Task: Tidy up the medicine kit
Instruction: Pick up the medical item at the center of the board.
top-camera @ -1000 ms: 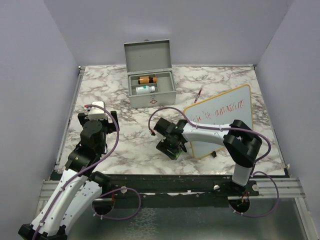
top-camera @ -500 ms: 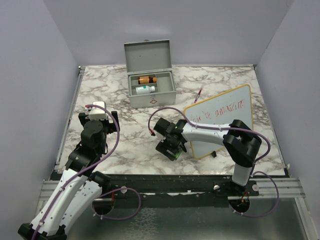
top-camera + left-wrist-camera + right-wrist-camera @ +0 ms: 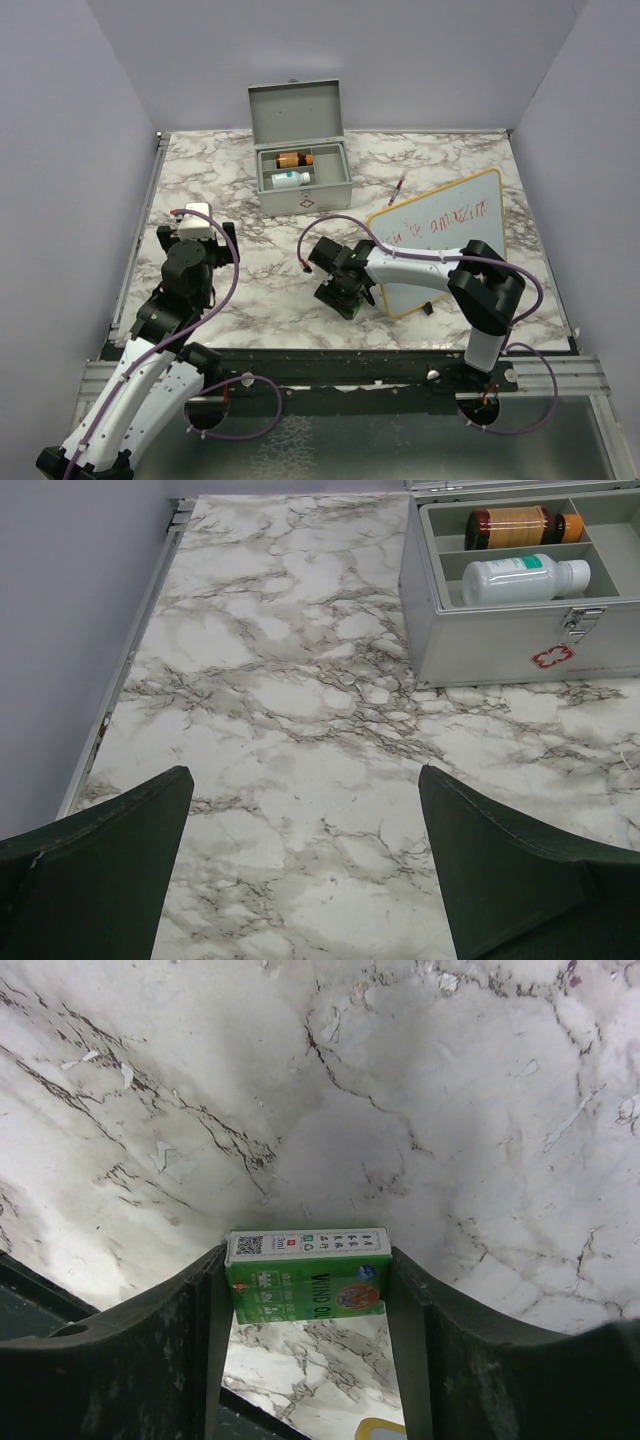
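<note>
Over the last second the right gripper (image 3: 347,298) has shifted only slightly, turning a little above the same patch of marble table (image 3: 250,270) just beside the whiteboard (image 3: 445,250). The left arm, the medicine kit (image 3: 305,185) and its contents have not moved. The right wrist view shows the jaws pinching a small green carton (image 3: 305,1285), with both fingers touching its short sides at their tips. Whether the carton has left the table cannot be told. The small adjustment is read as the grasp being secured and the carry not yet begun. One item therefore remains outside the kit.

The kit stands well apart from the right jaws, beyond them and off toward the left arm's side, with open marble between. Its hinged lid stands upright, so the interior is accessible from above. An amber bottle (image 3: 515,525) lies in the far compartment and a white bottle (image 3: 520,578) in the one in front of it. A further section at the kit's right end is cut off by the frame.

The left gripper (image 3: 305,775) has its jaws spread wide and holds nothing. The kit lies ahead of these jaws and to their right, well apart, its latch side facing them.
</note>
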Robot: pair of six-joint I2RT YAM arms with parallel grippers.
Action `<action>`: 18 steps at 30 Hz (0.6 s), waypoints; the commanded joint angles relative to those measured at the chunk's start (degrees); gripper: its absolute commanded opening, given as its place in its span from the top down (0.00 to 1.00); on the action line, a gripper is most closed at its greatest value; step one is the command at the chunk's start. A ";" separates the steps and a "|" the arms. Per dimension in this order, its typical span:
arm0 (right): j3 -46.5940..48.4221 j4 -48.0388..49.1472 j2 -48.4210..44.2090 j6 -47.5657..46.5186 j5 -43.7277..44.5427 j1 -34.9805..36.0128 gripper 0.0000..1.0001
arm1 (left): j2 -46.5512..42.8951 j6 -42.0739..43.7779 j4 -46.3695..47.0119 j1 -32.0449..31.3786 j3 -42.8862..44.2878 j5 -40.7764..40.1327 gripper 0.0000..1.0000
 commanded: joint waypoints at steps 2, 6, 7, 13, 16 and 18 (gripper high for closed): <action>2.65 -0.48 -0.63 0.18 1.57 -0.07 0.39 | -0.71 0.19 -0.63 -0.30 0.80 -0.44 0.05; 6.22 -1.44 -0.96 0.29 0.30 -0.06 0.41 | -0.85 0.22 -0.67 -0.30 0.76 -0.62 0.05; 7.38 -1.62 -1.42 0.25 -0.26 -0.08 0.42 | -0.89 0.16 -0.65 -0.30 0.83 -0.69 0.05; 17.97 -3.05 -2.88 -3.74 1.21 -0.06 0.44 | -2.59 0.06 -0.31 -0.30 0.63 -2.17 0.05; 25.32 -5.67 -0.78 -7.26 4.29 -0.73 0.45 | -3.76 0.23 0.19 -0.30 0.36 -2.99 0.05; 30.43 -7.47 1.63 -9.30 4.59 -1.79 0.45 | -3.60 0.23 0.19 -0.30 0.39 -3.57 0.05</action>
